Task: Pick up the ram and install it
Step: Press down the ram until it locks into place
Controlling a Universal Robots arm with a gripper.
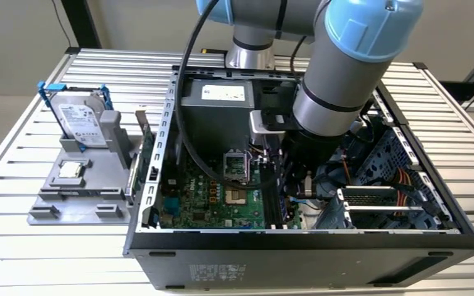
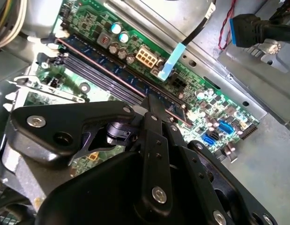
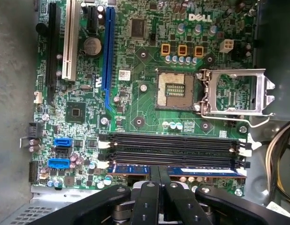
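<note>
Pincer [image 3: 159, 180] clamping narrow on ram [image 3: 201, 169] | ram sitting along outermost black slot on motherboard [image 3: 145, 84], inside case [image 1: 303, 237] | judgement: keeping stick upright, pressing evenly until both latches are closing.

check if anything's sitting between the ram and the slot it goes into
Nothing visible is. In the first wrist view the ram lies along the outermost of the black memory slots, directly under the gripper. The second wrist view shows the same, with the gripper at the stick's top edge.
</note>
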